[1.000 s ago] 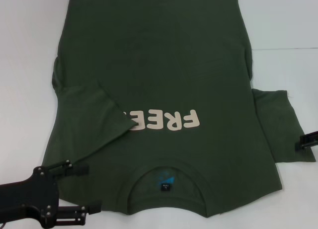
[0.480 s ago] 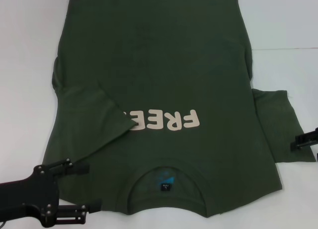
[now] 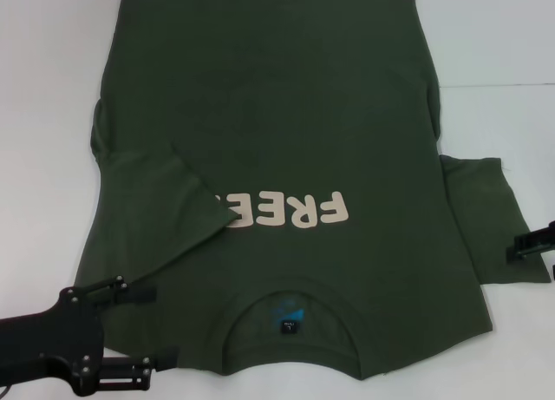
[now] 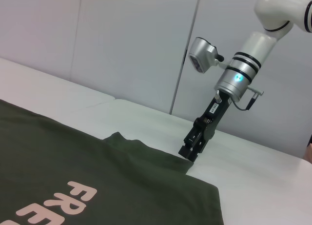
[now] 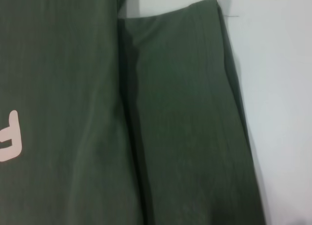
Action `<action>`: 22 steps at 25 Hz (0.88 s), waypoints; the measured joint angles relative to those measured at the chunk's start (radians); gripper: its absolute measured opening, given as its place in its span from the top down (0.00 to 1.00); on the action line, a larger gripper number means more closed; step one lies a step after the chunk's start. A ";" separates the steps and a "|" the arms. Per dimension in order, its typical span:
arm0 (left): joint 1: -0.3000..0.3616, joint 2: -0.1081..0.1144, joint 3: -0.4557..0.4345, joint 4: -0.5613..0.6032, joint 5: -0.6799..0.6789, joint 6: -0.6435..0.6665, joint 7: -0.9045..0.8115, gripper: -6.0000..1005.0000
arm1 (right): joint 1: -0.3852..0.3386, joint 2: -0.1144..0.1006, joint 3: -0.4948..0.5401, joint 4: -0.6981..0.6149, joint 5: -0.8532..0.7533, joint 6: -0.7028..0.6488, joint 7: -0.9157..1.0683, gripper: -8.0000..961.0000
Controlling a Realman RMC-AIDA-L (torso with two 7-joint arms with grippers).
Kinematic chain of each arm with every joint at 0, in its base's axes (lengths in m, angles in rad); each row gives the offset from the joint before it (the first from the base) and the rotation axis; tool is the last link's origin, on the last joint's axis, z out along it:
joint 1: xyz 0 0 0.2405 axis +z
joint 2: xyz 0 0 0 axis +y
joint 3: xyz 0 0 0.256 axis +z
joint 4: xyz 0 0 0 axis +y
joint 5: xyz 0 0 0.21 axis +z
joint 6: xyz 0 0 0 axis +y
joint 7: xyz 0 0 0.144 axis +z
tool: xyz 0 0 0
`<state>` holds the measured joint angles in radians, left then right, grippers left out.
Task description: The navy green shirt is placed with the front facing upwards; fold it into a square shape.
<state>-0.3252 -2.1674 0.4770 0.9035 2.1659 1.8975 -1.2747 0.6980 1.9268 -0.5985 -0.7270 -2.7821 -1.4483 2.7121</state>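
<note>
Over by the FREE lettering (image 3: 290,211) is where I'm watching from: the navy green shirt (image 3: 277,131) lies flat on the white table (image 3: 43,88), collar (image 3: 290,318) nearest the robot, its left sleeve (image 3: 165,209) already folded in and covering the end of that lettering. Its right sleeve (image 3: 486,218) is spread out well away from the print. My right gripper (image 3: 531,244) sits at that sleeve's outer hem; from the left wrist view its fingers are open, low at the cloth edge, and they haven't gripped any fabric. Left gripper (image 3: 130,331) hovers open and empty on the collar side of the lettering. My worry: pinching only the top layer, or dragging, so the body slides and the fold goes crooked.
</note>
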 joint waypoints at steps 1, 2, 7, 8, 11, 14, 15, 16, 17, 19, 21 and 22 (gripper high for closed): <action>0.000 0.000 0.000 0.000 0.000 0.000 0.000 0.07 | 0.000 0.001 -0.002 0.000 0.000 0.002 0.000 0.05; 0.000 0.000 0.000 0.000 0.000 0.000 0.000 0.07 | 0.000 0.001 -0.004 0.000 0.000 0.004 0.000 0.05; -0.001 0.000 0.000 0.000 0.000 0.000 0.000 0.07 | 0.000 0.004 -0.007 0.001 0.001 0.009 0.000 0.05; -0.001 0.000 0.000 0.000 0.000 0.000 0.000 0.07 | 0.000 0.004 -0.007 0.001 0.001 0.009 0.000 0.05; -0.002 0.000 0.000 0.000 0.000 0.000 0.000 0.07 | 0.000 0.006 -0.007 0.001 0.001 0.010 0.000 0.05; -0.003 0.000 0.000 0.000 0.000 0.000 0.000 0.07 | 0.000 0.007 -0.007 0.001 0.001 0.011 0.000 0.05; -0.003 0.000 0.000 0.000 0.000 0.000 -0.001 0.07 | 0.000 0.008 -0.007 0.001 0.002 0.011 0.000 0.05; -0.003 0.000 0.000 0.000 0.000 0.000 -0.001 0.07 | 0.001 0.008 -0.007 0.001 0.002 0.011 0.000 0.05; -0.003 0.000 0.000 0.000 0.000 0.000 -0.001 0.07 | 0.002 0.009 -0.007 0.001 0.002 0.011 0.000 0.05; -0.003 0.000 0.000 0.000 0.000 0.000 -0.003 0.07 | 0.004 0.011 -0.008 0.002 0.002 0.011 0.000 0.05; -0.003 0.000 0.000 0.000 0.000 0.000 -0.003 0.07 | 0.007 0.012 -0.007 0.005 0.002 0.011 0.000 0.05; -0.003 0.000 0.000 0.000 0.000 0.000 -0.003 0.07 | 0.009 0.012 -0.007 0.008 0.002 0.011 -0.001 0.05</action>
<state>-0.3283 -2.1674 0.4771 0.9035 2.1659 1.8976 -1.2777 0.7068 1.9387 -0.6059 -0.7192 -2.7802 -1.4373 2.7106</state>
